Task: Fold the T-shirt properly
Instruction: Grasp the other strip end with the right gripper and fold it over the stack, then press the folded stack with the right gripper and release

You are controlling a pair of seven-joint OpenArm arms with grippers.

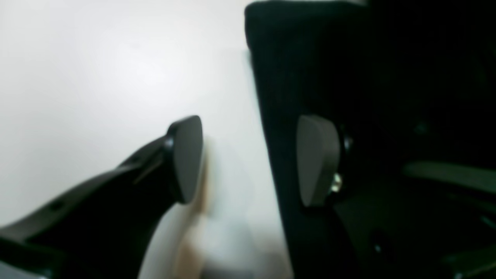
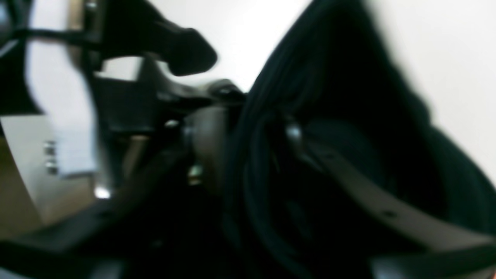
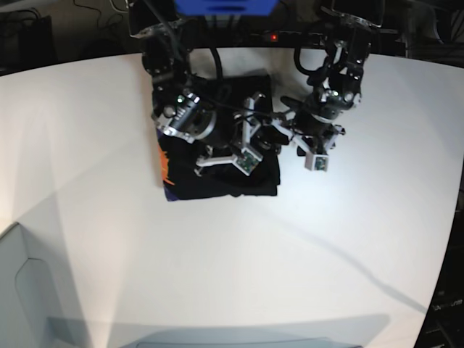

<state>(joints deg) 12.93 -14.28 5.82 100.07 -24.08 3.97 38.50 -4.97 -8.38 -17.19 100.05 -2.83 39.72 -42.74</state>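
Observation:
The black T-shirt (image 3: 217, 170) lies folded into a compact rectangle on the white table, with an orange and purple print (image 3: 164, 165) showing at its left edge. Both arms meet over its right half. In the left wrist view my left gripper (image 1: 252, 159) stands open astride the shirt's side edge (image 1: 271, 97): one pad (image 1: 188, 159) over bare table, the other pad (image 1: 317, 161) over the cloth. The right wrist view is blurred. There my right gripper (image 2: 250, 139) has its fingers apart, with bunched black fabric (image 2: 341, 89) lying between and around them.
The white table (image 3: 326, 239) spreads around the shirt on all sides. A pale bin edge (image 3: 22, 290) sits at the front left corner. A blue frame (image 3: 225, 7) and cables stand behind the arms. A dark part of the other arm (image 2: 190, 50) shows near my right gripper.

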